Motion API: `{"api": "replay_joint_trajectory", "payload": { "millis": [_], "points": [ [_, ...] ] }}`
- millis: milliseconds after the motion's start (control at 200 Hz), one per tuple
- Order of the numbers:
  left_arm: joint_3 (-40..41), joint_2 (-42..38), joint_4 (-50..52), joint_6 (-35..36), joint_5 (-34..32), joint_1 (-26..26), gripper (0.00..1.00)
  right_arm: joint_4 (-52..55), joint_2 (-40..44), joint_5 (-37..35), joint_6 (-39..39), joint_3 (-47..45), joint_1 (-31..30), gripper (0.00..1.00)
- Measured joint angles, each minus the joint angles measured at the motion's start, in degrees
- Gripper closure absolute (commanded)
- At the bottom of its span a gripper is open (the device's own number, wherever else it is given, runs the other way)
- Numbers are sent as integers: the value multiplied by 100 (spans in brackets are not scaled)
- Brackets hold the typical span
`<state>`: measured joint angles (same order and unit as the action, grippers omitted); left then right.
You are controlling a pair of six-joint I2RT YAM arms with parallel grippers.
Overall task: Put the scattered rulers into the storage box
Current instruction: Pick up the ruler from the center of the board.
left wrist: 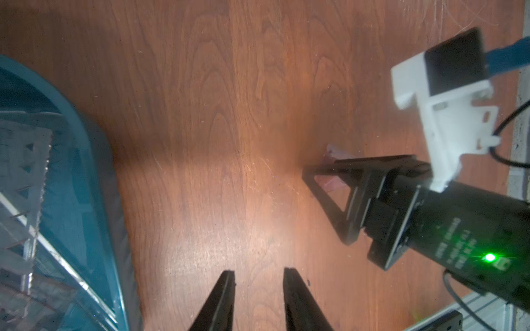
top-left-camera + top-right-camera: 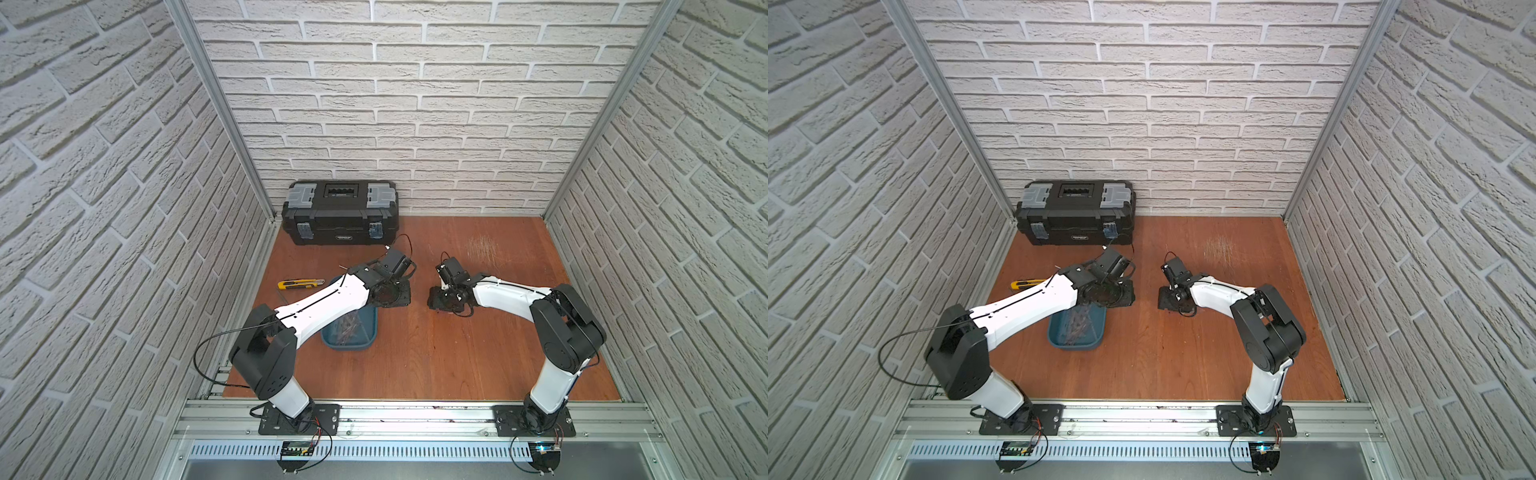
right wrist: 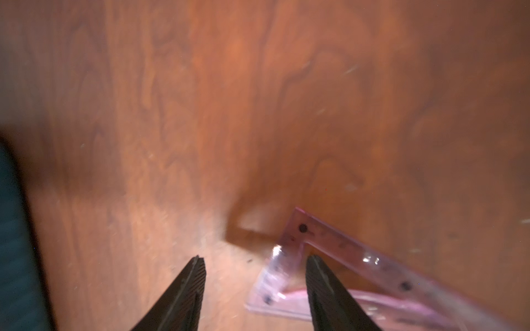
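Observation:
A pink-tinted, see-through triangular ruler [image 3: 347, 249] lies flat on the wooden table; only parts of it show in the left wrist view. My right gripper [image 3: 255, 260] [image 2: 442, 299] is open low over it. One short side lies between the fingers, and one fingertip [image 3: 315, 266] stands inside the hollow. The teal storage box [image 2: 368, 337] [image 2: 1054, 338] [image 1: 86, 149] holds several clear rulers [image 2: 1077, 326] [image 1: 23, 172]. My left gripper [image 1: 259, 275] [image 2: 392, 296] hangs open beside the box's far end, with only bare wood between its fingers.
A black toolbox [image 2: 340, 212] with grey latches stands at the back left against the brick wall. A yellow utility knife [image 2: 299, 284] lies left of the left arm. The two grippers are close together mid-table. Brick-patterned walls close in three sides.

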<state>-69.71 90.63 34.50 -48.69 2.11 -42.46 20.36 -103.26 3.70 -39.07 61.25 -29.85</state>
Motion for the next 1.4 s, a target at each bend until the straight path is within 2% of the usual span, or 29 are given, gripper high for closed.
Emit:
{"api": "replay_joint_trajectory", "payload": {
  "millis": [320, 535, 959, 1134, 1399],
  "points": [
    [310, -542, 144, -20, -103, 273, 65, -2, -461, 195, -216, 586, -634, 40],
    [424, -763, 203, -22, -127, 363, 65, 0, -483, 258, -254, 612, -916, 40],
    [457, -763, 175, -22, -87, 393, 65, 291, 328, 103, -120, -332, -964, 40],
    [457, -719, 144, -22, -52, 396, 65, 358, 341, 59, -50, -310, -964, 40],
    [457, -708, 138, -22, -37, 393, 65, 1193, 654, -313, 267, 179, -964, 40]
  ]
}}
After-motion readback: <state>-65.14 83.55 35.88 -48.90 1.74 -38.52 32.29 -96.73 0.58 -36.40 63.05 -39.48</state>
